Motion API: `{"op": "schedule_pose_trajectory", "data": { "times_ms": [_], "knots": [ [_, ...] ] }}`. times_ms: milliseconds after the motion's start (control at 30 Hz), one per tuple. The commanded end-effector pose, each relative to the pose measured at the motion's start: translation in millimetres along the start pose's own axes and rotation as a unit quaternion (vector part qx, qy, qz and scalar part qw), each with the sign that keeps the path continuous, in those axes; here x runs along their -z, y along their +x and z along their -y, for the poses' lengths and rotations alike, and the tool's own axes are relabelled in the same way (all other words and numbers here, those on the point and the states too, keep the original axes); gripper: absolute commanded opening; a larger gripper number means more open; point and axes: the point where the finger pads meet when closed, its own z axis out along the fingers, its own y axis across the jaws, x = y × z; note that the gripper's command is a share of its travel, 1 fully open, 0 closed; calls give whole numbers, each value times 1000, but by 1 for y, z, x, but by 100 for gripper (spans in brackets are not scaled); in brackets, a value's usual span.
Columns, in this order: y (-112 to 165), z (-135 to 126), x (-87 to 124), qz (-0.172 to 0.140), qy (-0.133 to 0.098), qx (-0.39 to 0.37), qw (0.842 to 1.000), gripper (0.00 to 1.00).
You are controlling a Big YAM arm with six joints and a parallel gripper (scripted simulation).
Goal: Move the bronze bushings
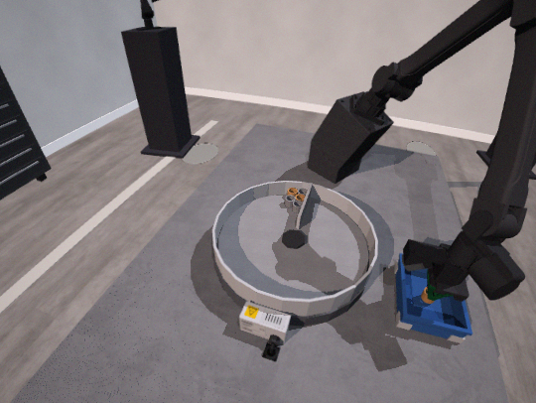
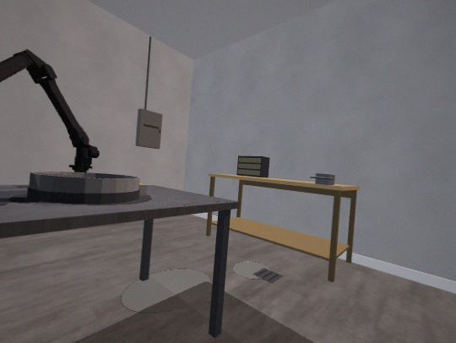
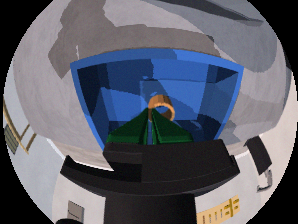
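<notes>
So the end effector point(image 1: 431, 294) with its green fingers is pinching a small bronze bushing point(image 3: 161, 104), a smooth little orange ring, and it's hanging low inside the blue crate point(image 1: 459, 323), which is a boxy bin with straight walls sitting on the desk point(image 2: 186, 202) just beside the turntable's right side. From the wrist view the ring is sitting right at the fingertips, over the blue floor of the crate, and I can't tell whether it's touching the bottom. The turntable point(image 1: 233, 278) is a wide round tray with a pale faceted rim, a dark hub point(image 1: 295, 238) in the middle and an upright divider wall point(image 1: 308, 207) running out toward the back. The other bushings point(image 1: 294, 197) are bunching up in a tight cluster against that divider at the far edge, a mix of bronze and grey ones, too small to count for sure. A white box point(image 1: 265, 318) with a yellow warning label is sitting right against the near rim. The desk top is looking like matte grey mat, standing on dark legs, with wood-grain flooring underneath. Room-wise there's a tall dark pedestal point(image 1: 158, 84) off to the left and a wooden workbench point(image 2: 291, 184) along the grey wall, both well apart from the arm.
</notes>
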Motion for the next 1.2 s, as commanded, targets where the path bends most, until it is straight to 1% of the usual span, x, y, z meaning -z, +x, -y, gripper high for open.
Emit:
{"op": "schedule_pose_trajectory", "data": {
  "times_ms": [0,800,1167],
  "knots": [
    [13,-13,-1,-6,-11,4,1000,0],
    [13,-13,-1,-6,-11,4,1000,0],
    [12,-10,-6,-5,-9,4,1000,0]
  ]
}}
